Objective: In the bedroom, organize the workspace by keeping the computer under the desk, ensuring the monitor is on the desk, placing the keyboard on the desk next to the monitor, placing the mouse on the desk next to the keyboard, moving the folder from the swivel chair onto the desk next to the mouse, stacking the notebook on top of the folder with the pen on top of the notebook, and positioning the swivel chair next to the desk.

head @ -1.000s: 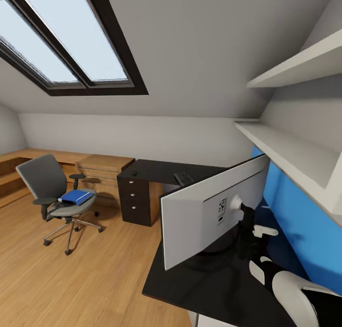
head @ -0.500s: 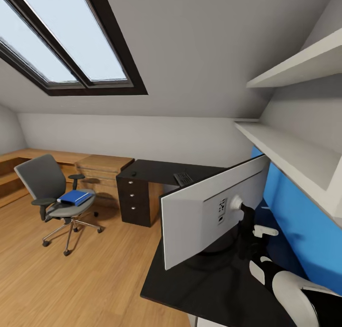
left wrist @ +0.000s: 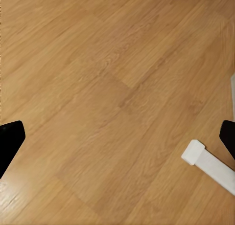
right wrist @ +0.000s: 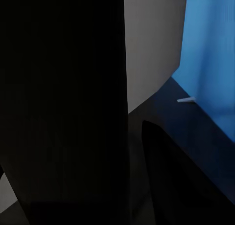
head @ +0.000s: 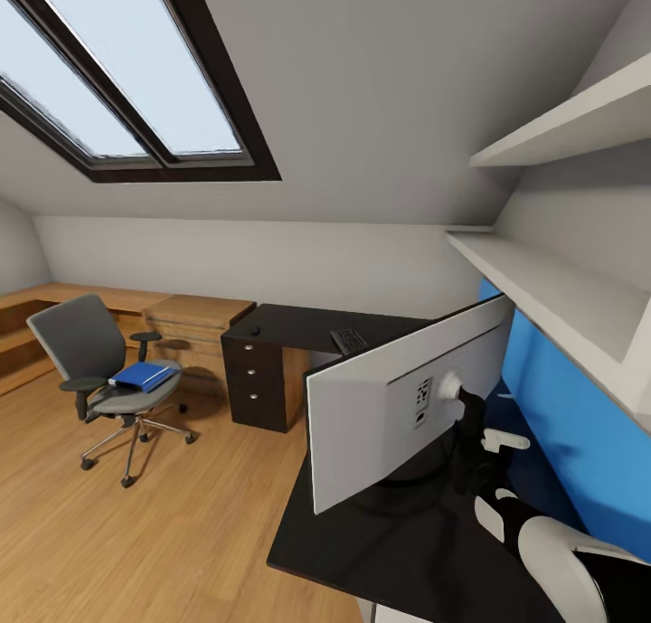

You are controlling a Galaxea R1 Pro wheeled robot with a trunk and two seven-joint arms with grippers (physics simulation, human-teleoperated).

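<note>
1. Progress, as I judge it — the wide flat monitor with its white back and thin black neck (head: 402, 415) stands on the glossy black L-shaped desk (head: 298, 326), so that part looks settled. The slim keyboard with black keys (head: 349, 340) lies on the far wing of the desk, and a small dark thing near the corner above the drawers (head: 256, 331) may be the mouse; it is too small to be sure.

2. Left to do: the flat bright blue folder (head: 145, 375) lies on the grey seat of the swivel chair with the chrome star base (head: 104, 379), well apart from the desk. Folder, notebook, pen and chair placement all appear undone.

3. The right gripper (head: 470, 442) sits close behind the monitor, at its neck. In the right wrist view a broad dark upright fills the space just ahead of the fingers; whether they are closed on the neck I cannot tell.

4. The left gripper (left wrist: 117, 142) hangs over bare wooden floor (left wrist: 98, 88), its black fingertips (left wrist: 10, 137) spread wide — nothing between them.
</note>
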